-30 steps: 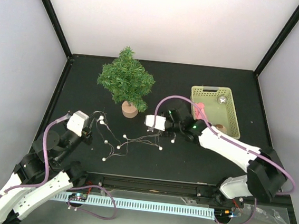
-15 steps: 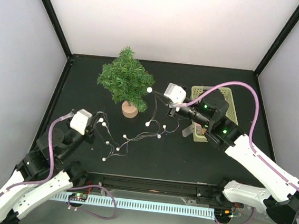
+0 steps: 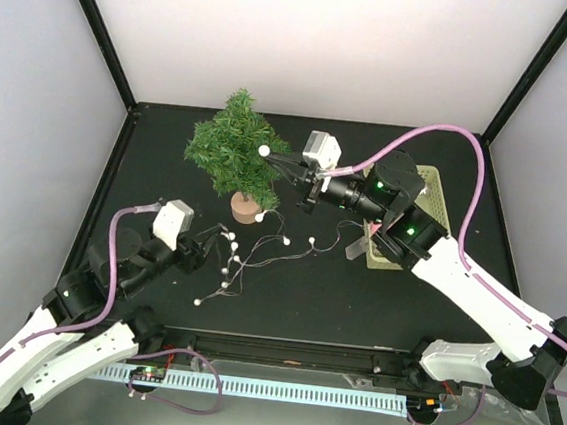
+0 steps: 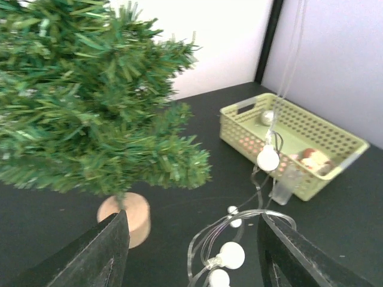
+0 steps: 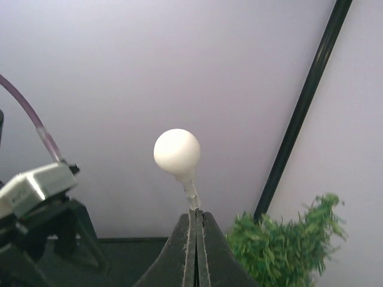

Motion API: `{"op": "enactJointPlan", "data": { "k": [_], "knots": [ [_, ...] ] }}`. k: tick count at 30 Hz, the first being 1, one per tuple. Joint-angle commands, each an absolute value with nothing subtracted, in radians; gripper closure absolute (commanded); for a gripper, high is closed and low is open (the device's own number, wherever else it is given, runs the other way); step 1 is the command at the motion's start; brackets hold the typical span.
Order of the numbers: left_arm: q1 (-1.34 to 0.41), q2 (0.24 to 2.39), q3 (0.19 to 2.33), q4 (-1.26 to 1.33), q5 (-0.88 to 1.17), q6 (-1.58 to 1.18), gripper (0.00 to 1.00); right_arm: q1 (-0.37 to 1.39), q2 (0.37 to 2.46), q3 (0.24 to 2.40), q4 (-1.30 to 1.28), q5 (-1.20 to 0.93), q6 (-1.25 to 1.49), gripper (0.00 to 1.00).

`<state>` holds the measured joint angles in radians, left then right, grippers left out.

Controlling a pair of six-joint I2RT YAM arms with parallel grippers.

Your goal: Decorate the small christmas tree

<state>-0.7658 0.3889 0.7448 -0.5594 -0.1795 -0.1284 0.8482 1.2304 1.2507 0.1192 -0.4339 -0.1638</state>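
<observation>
Black worktop [image 3: 305,305] carries the small christmas tree [image 3: 234,153] toward its back left, upright on a round wooden base [image 3: 246,209]. The branches spread wider than the base and overhang it on all sides.

The right end effector [image 3: 279,159] is raised against the tree's right flank. Its fingers are pinched tight on the thin wire of a light string [image 3: 260,250], with one white bulb [image 3: 264,150] standing just past the tips, at the foliage. From the right wrist view the end effector [image 5: 195,212] shows no gap, the bulb [image 5: 176,151] sits directly above it, and the tree [image 5: 287,245] is low to the right.

From there the string drops to the worktop and lies in loose loops with scattered bulbs in front of the base, between the two arms. The left end effector [image 3: 211,238] is well above the left end of those loops. Its fingers [image 4: 111,251] stand well apart with nothing gripped, and wire and bulbs hang in the air by their tips.

A pale green basket [image 4: 287,143] sits to the right of the tree [image 4: 90,119], largely covered from above by the right arm. It holds a silver ball [image 4: 267,118], and a clear piece leans at its front wall.

Bare worktop lies open in front of the string and across the near right. A narrower strip runs between the tree and the left wall.
</observation>
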Motion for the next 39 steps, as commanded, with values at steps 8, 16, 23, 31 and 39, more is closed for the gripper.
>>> {"op": "enactJointPlan", "data": {
  "k": [8, 16, 23, 31, 39],
  "knots": [
    [-0.761, 0.451, 0.867, -0.521, -0.047, -0.222, 0.35, 0.865, 1.290, 1.346, 0.201, -0.344, -0.135, 0.99],
    [-0.761, 0.541, 0.904, -0.831, 0.061, -0.324, 0.33, 0.864, 1.301, 1.370, 0.152, -0.218, -0.155, 0.99],
    [-0.761, 0.659, 1.016, -1.054, 0.203, -0.281, 0.30, 0.863, 1.286, 1.364, 0.085, -0.111, -0.207, 0.99],
    [-0.761, 0.720, 1.126, -1.081, 0.261, -0.236, 0.22, 0.864, 1.257, 1.336, 0.064, -0.209, -0.182, 0.99],
    [-0.761, 0.670, 1.103, -0.754, 0.155, -0.165, 0.33, 0.864, 1.224, 1.316, 0.104, -0.427, -0.039, 0.99]
  ]
}}
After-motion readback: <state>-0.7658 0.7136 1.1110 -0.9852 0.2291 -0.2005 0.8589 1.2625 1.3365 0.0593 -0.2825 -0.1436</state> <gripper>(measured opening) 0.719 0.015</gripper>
